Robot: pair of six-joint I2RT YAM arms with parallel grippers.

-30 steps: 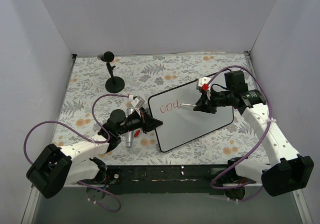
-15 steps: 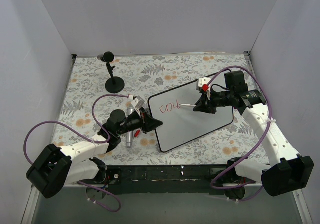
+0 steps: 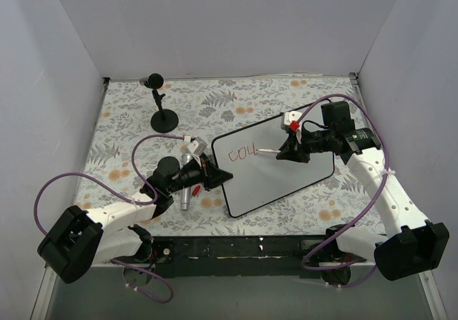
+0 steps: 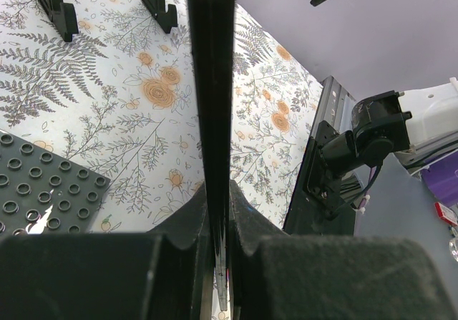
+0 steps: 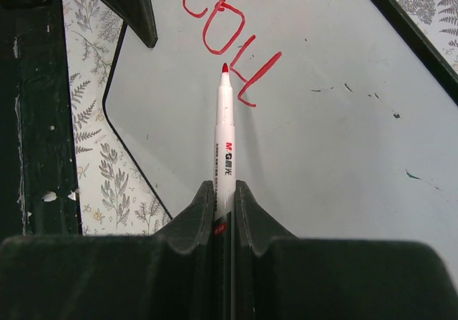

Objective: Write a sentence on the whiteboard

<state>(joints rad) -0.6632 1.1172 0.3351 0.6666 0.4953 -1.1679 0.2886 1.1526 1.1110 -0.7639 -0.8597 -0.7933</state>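
Hardly anything has moved since a second ago: the marker tip has crept a touch toward 3 o'clock along the writing line, and both arms hold the same pose.

From my overhead view, a small black stand (image 3: 163, 112) sits at about 11 o'clock on the flowered tablecloth (image 3: 122, 134), well apart from the work. Below it, the left gripper (image 3: 215, 175) reaches in from 8 o'clock. Its jaws are closed on the whiteboard (image 3: 286, 177), pinching the thin black edge at the board's 9 o'clock side. The left wrist camera confirms this, with the board's edge (image 4: 211, 84) running straight up between the left gripper's (image 4: 220, 198) fingers. A dark studded plate (image 4: 43, 184) lies on the cloth at 8 o'clock in that view.

The whiteboard lies just right of the table's middle, tilted so its long side runs from 8 o'clock up to 2 o'clock. The sentence (image 3: 240, 152) is only begun near the board's 10 o'clock corner: red letters reading "cou" plus one further stroke (image 5: 225, 37).

To its right, the marker (image 3: 268, 150) points toward 9 o'clock with its red tip at the last stroke; I cannot tell whether it touches. The right gripper (image 3: 285, 152) has its jaws clamped tight on the marker's (image 5: 225, 134) white barrel.
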